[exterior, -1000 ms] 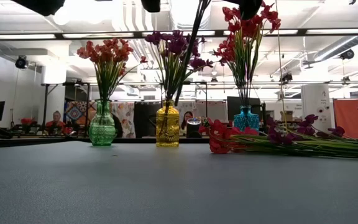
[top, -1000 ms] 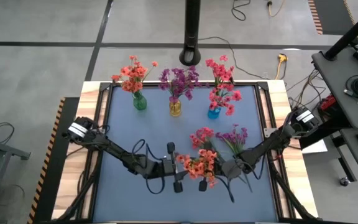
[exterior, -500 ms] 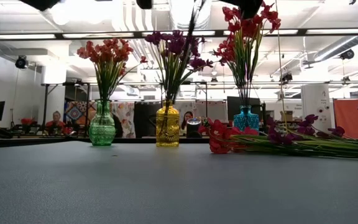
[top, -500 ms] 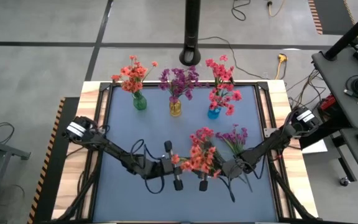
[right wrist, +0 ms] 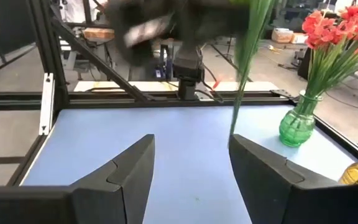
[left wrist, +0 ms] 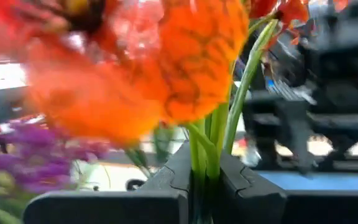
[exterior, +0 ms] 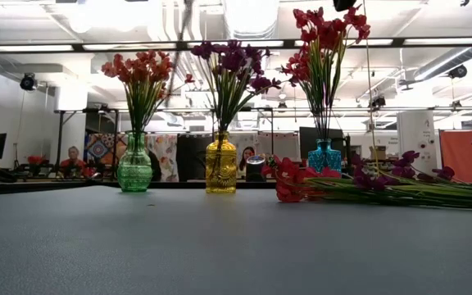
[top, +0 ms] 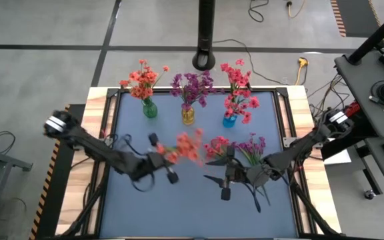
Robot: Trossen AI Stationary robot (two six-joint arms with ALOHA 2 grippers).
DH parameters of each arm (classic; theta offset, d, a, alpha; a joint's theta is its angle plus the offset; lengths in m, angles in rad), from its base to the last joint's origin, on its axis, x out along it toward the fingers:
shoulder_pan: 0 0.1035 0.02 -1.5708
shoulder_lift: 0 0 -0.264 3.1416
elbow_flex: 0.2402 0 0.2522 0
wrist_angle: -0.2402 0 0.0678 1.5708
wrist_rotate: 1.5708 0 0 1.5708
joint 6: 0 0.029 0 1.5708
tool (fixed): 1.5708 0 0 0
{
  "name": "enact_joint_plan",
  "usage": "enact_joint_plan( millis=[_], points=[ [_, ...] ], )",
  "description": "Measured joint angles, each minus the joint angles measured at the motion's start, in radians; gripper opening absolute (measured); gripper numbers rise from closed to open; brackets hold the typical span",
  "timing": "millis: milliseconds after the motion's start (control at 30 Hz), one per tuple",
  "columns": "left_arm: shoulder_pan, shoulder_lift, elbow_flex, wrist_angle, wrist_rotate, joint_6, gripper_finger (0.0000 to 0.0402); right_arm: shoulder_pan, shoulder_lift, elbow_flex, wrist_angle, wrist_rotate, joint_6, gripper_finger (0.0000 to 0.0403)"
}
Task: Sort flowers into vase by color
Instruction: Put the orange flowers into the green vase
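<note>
My left gripper (top: 164, 159) is shut on an orange-red flower spray (top: 189, 147) held high over the table's middle; its blossoms (left wrist: 135, 74) fill the left wrist view. My right gripper (top: 227, 173) is open and empty to the right of it, fingers apart (right wrist: 191, 168). A pink-red spray (top: 217, 145) and a purple spray (top: 251, 147) lie flat on the mat. At the far side stand a green vase (top: 150, 110) with orange-red flowers, a yellow vase (top: 188, 115) with purple ones and a blue vase (top: 229, 121) with pink-red ones. My left gripper pinches the spray's green stems (left wrist: 205, 163) between its two fingers, just below the blossoms. The fingers lie across the stems. The spray is lifted clear of the table, blossoms up, and its long stem (right wrist: 247, 62) hangs below the fingers.
The blue mat (top: 139, 200) is bare at its near and left parts. A black frame rail (top: 280, 120) runs around the mat. A dark camera post (top: 207, 33) stands behind the vases. People sit far back in the room (exterior: 74, 156).
My left gripper has gone quickly toward the table's left and far edges, away from my right gripper, taking the orange-red spray with it; the spray stays lifted and shows blurred. My right gripper has shifted a little toward the right.
</note>
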Motion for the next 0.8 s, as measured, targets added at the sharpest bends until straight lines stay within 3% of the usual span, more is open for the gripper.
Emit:
enact_joint_plan(
  millis=[233, 400, 600, 800],
  points=[
    [0.113, -0.307, -0.178, 0.014, 0.026, 0.094, 0.0007, -0.006, 0.000, 0.002, -0.009, 0.001, -0.004, 0.0201],
    [0.277, -0.441, -0.283, 0.009, 0.174, 0.123, 0.0007, -0.018, 0.003, 0.002, -0.008, 0.004, -0.011, 0.0201],
    [0.518, -0.518, -0.390, 0.008, 0.498, 0.106, 0.0007, -0.029, 0.005, 0.002, -0.009, 0.004, -0.017, 0.0201],
    [0.681, -0.522, -0.424, 0.023, 0.549, 0.102, 0.0006, -0.034, 0.006, 0.002, -0.011, 0.004, -0.019, 0.0201]
  ],
)
